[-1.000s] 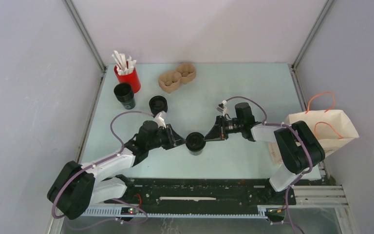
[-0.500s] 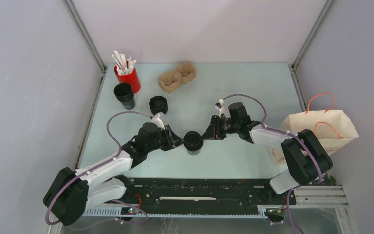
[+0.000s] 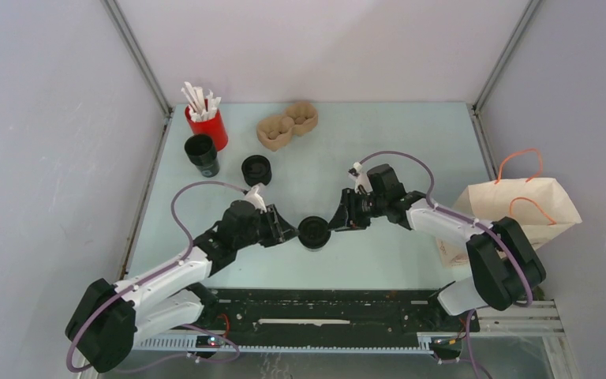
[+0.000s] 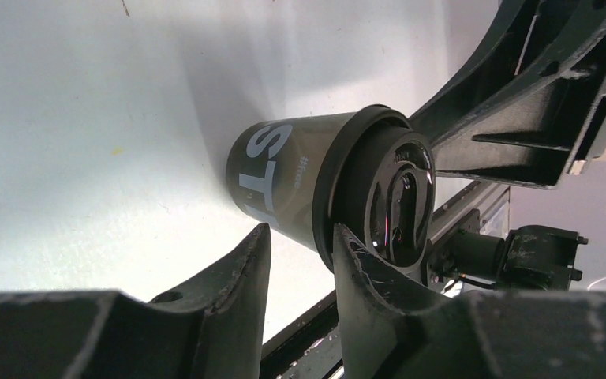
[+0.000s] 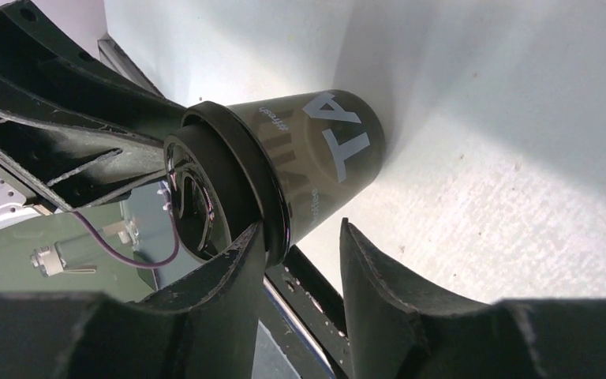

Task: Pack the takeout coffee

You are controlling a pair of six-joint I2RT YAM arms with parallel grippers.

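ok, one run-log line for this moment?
takeout coffee: lidded, upright on table | left gripper: open, beside cup | right gripper: open, opposite side | paper bag: right edge, cup not inside

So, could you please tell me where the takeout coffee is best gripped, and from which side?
Grip the takeout coffee on its tapered wall just under the lid, coming in level from the side. It stands upright, and the lid's wider rim should stop it slipping down. The right gripper, nearer the paper bag, seems the better choice.
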